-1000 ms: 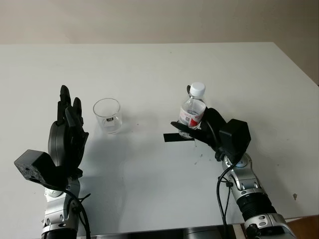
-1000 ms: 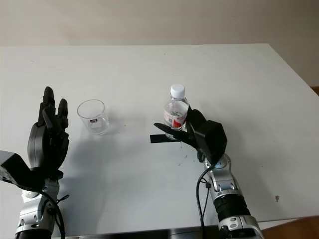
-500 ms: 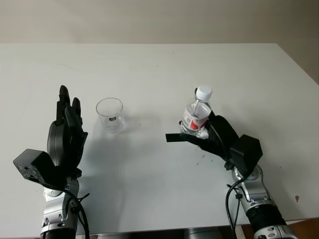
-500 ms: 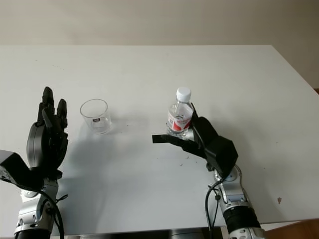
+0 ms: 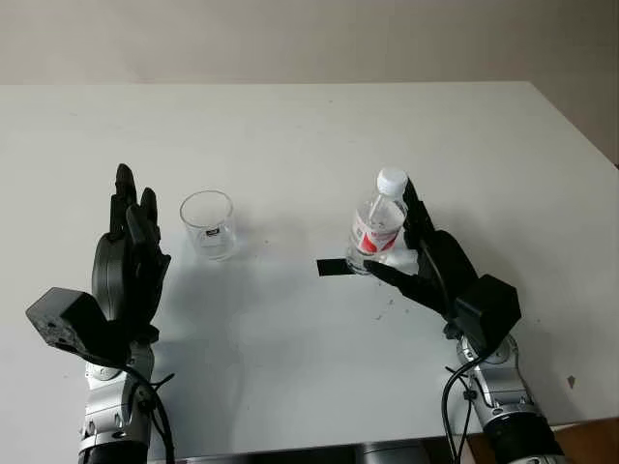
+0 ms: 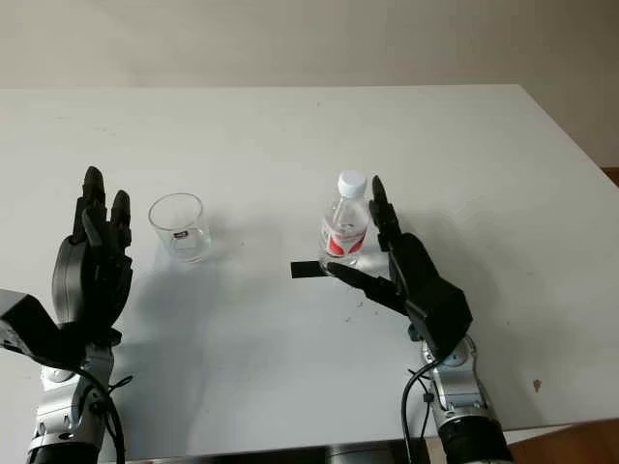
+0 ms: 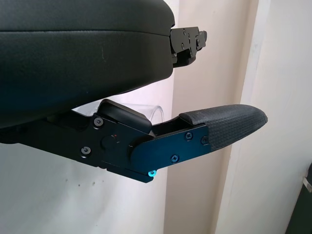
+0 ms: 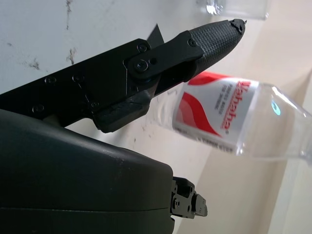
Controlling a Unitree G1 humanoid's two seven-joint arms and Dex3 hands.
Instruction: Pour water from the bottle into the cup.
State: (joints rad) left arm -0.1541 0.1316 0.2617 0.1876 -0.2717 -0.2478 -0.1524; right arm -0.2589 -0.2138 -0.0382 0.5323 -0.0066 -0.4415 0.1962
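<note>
A clear water bottle (image 5: 375, 230) with a white cap and red label stands on the white table (image 5: 309, 126), its base by a strip of black tape (image 5: 332, 267). My right hand (image 5: 398, 238) is open just right of it, with fingers (image 5: 410, 205) up beside the bottle and the thumb (image 5: 389, 277) low in front of its base. In the right wrist view the label (image 8: 214, 117) lies beyond the thumb (image 8: 209, 39), free of it. An empty clear cup (image 5: 208, 224) stands to the left. My left hand (image 5: 131, 242) is open, upright left of the cup.
The table's right edge (image 5: 580, 126) runs diagonally behind my right arm. Bare white surface lies between cup and bottle. A few small dark specks (image 5: 387, 304) mark the table near the right hand.
My right hand has let go of the bottle: its fingers uncurled and the arm drew back towards the right. The bottle stands free by the tape. The left hand has not moved.
</note>
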